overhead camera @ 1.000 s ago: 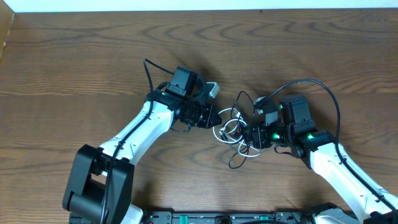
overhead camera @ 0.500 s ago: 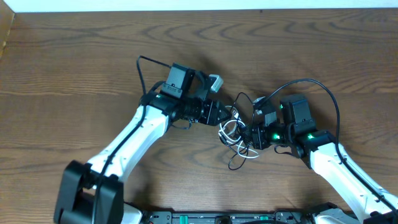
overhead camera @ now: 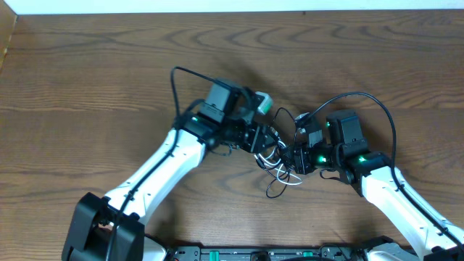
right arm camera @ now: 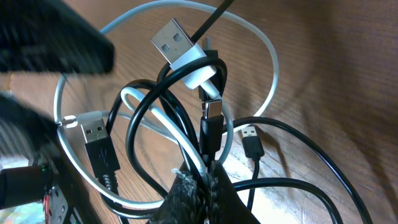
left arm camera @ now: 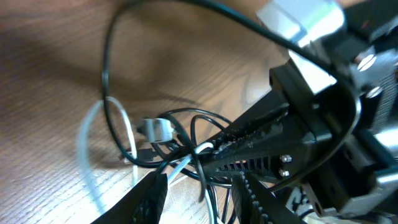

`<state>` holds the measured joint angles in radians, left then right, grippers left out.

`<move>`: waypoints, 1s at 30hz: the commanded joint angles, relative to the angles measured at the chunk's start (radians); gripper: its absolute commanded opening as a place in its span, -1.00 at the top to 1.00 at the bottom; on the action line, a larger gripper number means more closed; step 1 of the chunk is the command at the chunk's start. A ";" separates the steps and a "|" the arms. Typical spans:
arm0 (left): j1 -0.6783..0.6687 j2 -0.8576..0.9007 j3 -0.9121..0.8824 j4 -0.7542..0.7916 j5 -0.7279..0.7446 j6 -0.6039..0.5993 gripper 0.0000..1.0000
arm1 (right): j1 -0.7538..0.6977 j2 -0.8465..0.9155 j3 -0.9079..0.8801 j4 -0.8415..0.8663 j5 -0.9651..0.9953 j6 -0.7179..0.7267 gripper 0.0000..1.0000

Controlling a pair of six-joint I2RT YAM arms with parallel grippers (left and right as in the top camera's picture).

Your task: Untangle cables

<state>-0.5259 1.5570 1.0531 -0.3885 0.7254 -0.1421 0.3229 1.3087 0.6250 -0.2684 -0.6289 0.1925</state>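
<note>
The left gripper (overhead camera: pixel 265 138), jaws apart around loose strands, would do best to close on one loop of the cables (overhead camera: pixel 274 161) held up off the table (overhead camera: pixel 87 72) between the arms and pull against the right gripper (overhead camera: pixel 293 156) clamped on them.

A brown wooden table (overhead camera: pixel 87 72) with dark, wavy grain fills nearly all of the overhead view. A white strip (overhead camera: pixel 217 6) runs along its far edge. A paler wooden board (overhead camera: pixel 6 36) shows at the far left corner, and a black rail (overhead camera: pixel 268 254) lies along the near edge.
</note>
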 commanded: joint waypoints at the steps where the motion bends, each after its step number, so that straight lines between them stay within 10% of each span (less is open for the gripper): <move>1: -0.055 0.000 -0.002 -0.003 -0.134 -0.001 0.23 | -0.001 0.001 0.001 0.001 -0.013 -0.018 0.98; 30: -0.111 0.065 -0.002 -0.018 -0.327 -0.061 0.85 | -0.001 0.001 0.001 -0.014 -0.013 -0.018 0.98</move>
<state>-0.6460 1.6127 1.0531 -0.4007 0.4335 -0.2058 0.3229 1.3087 0.6250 -0.2741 -0.6247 0.1925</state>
